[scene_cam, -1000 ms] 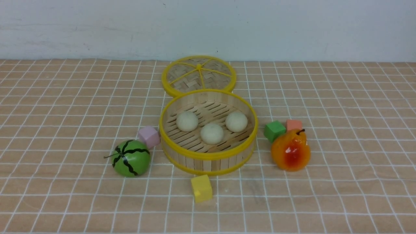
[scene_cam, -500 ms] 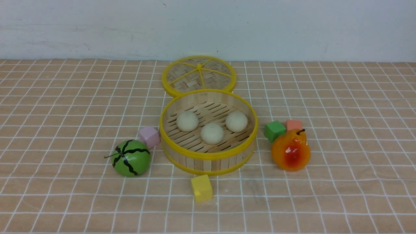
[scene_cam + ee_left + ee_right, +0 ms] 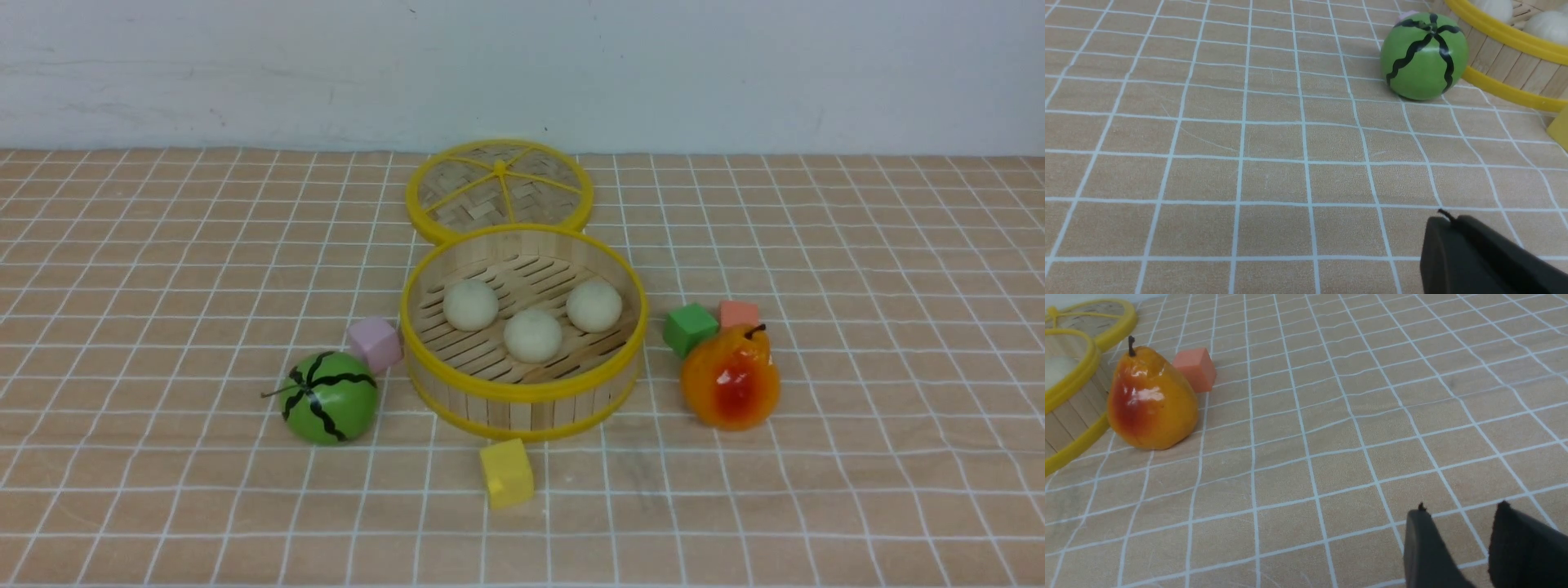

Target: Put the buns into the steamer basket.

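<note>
The buns, three small smooth cream-white round balls (image 3: 531, 335), are seen lying on the slatted floor of the steamer basket, a round deep bamboo-slat basket with yellow rims (image 3: 522, 390), none of them held. Nearest in the wrist views, the left hand (image 3: 1447, 228) is clenched with its dark fingers pressed together and nothing between them, low over the tan checked cloth on the table (image 3: 1249, 171). The right hand (image 3: 1461, 522) is released, a narrow gap showing between its two dark fingers (image 3: 1423, 547), nothing held. Ahead of the left hand, a green striped watermelon toy (image 3: 1424, 56) is set just beside the basket wall, and a yellow cube (image 3: 506, 473) lies in front of the basket. Ahead of the right hand, an orange-red glossy pear (image 3: 1150, 402) stands near the basket, with a salmon cube (image 3: 1194, 369) just behind it and a green cube (image 3: 690, 328) alongside. A pink cube (image 3: 374, 344) is found against the basket's left side. Farthest off, a flat woven lid with a yellow rim (image 3: 499, 189) lies behind the basket.
</note>
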{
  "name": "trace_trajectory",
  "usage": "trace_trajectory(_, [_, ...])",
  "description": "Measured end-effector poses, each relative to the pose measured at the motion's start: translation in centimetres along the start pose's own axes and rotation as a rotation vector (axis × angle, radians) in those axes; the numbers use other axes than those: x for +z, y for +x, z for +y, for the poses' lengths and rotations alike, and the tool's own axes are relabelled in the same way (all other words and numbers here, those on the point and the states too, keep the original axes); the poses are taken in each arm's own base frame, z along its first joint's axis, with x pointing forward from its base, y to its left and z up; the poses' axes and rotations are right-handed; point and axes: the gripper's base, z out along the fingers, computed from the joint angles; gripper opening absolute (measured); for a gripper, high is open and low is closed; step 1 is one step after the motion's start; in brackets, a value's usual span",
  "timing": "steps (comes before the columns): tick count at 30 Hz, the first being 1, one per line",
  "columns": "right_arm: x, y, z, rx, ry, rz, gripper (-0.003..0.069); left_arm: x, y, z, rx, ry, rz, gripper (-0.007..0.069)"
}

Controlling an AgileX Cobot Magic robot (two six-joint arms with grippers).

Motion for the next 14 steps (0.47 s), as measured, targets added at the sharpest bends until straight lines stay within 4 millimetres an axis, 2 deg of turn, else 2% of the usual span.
trace_trajectory(14, [0.0, 0.0, 0.0, 0.0, 0.0, 0.0, 0.0241, 0.0, 0.0, 0.0, 0.0, 0.0, 0.0, 0.0017])
